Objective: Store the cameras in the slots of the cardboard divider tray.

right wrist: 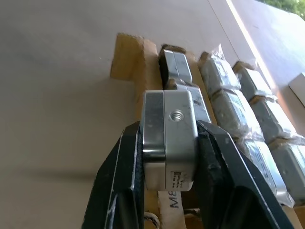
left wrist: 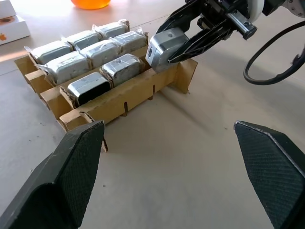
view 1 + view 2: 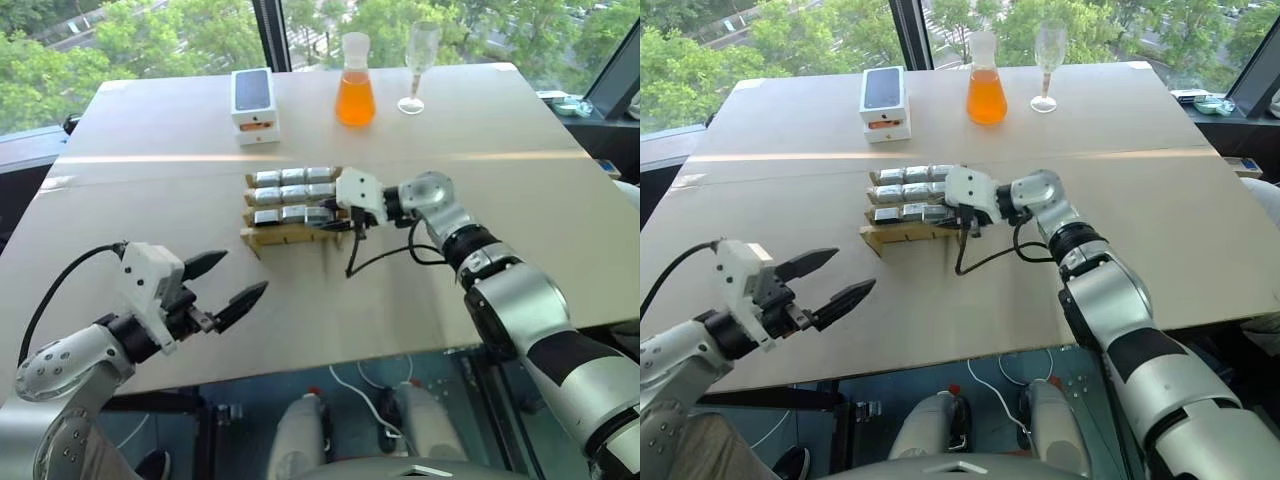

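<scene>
The cardboard divider tray (image 3: 288,236) lies mid-table with several silver-grey cameras (image 3: 293,178) in its slots, some in clear wrap. My right gripper (image 3: 328,210) reaches in from the right and is shut on one more camera (image 1: 169,138). This held camera (image 2: 164,47) hangs just above the tray's near right corner. My left gripper (image 3: 228,280) hovers over the table's front left, well short of the tray. Its black fingers (image 2: 71,176) are spread open with nothing between them.
At the table's far side stand a white phone box (image 3: 254,103), a flask of orange liquid (image 3: 355,95) and a stemmed glass (image 3: 418,65). A black cable (image 3: 380,258) loops from the right gripper back to the right arm, over the table beside the tray.
</scene>
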`<state>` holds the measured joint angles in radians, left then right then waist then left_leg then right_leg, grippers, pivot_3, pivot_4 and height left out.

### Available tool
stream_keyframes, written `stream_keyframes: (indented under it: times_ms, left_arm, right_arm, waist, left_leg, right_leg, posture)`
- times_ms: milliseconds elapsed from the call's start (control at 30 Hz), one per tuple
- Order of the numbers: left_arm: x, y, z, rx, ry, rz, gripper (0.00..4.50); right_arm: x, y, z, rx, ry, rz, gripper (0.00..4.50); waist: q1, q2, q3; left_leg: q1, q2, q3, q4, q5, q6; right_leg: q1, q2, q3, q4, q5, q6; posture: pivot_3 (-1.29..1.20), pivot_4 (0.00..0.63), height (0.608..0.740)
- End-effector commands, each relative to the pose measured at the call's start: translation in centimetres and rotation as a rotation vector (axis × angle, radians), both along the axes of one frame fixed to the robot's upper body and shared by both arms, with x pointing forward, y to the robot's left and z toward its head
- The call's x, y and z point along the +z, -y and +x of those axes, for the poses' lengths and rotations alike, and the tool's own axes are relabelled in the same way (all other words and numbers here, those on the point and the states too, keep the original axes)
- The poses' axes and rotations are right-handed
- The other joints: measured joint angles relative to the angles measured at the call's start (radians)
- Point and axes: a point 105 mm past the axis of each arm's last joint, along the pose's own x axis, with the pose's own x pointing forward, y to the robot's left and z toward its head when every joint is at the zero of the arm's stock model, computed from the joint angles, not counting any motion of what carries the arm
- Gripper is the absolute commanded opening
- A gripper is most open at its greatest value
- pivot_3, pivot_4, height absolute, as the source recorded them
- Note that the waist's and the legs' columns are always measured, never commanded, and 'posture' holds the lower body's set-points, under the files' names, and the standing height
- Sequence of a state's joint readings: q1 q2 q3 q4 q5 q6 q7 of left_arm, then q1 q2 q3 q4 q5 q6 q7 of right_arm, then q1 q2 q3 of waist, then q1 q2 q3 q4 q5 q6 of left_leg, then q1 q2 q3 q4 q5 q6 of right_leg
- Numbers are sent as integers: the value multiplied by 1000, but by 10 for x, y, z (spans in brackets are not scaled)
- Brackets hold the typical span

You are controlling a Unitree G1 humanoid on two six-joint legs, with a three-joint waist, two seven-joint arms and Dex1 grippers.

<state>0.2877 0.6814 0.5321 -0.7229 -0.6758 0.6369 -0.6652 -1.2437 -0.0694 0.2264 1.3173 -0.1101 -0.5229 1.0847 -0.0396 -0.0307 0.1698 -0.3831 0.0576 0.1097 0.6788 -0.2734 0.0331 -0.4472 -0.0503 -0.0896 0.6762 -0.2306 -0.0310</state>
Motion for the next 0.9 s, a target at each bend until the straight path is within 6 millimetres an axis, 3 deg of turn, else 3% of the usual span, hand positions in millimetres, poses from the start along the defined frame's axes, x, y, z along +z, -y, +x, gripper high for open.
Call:
stream_keyframes:
  times_ms: [33,300,567,867,900]
  left_arm:
    - [12,2,-4,2,53,14,4500]
    - [16,-1,-6,16,62,15,4500]
    - [19,-2,-6,23,72,6,4500]
    - [18,-3,-5,19,67,3,4500]
    - [18,-3,-5,18,67,3,4500]
  right_arm:
    - [14,-6,7,-40,67,-8,838]
    - [11,-10,15,-112,113,-43,838]
    - [-4,-12,-7,61,6,-98,838]
    - [-8,-9,-5,41,-30,-122,838]
    - [-7,-8,-4,32,-31,-118,1338]
  waist:
    - [0,0,0]
    - [-1,1,1]
    - [-1,1,1]
    - [-2,1,1]
    - [-2,1,1]
  left_leg:
    - [0,0,0,0,0,0]
    - [0,0,0,-1,0,0]
    - [0,0,0,-3,0,0]
    - [0,-1,0,-8,0,0]
    - [0,0,0,-8,0,0]
  right_leg:
    - [0,0,0,0,0,0]
    - [0,-1,-1,0,-1,-1]
    - [0,-1,-2,-2,-1,-1]
    - [0,-1,-3,-6,0,-1]
    - [0,-1,-3,-6,0,-1]
  posture:
    - [0,150,740]
    - [0,150,740]
    - [0,150,740]
    - [0,150,740]
    - [0,150,740]
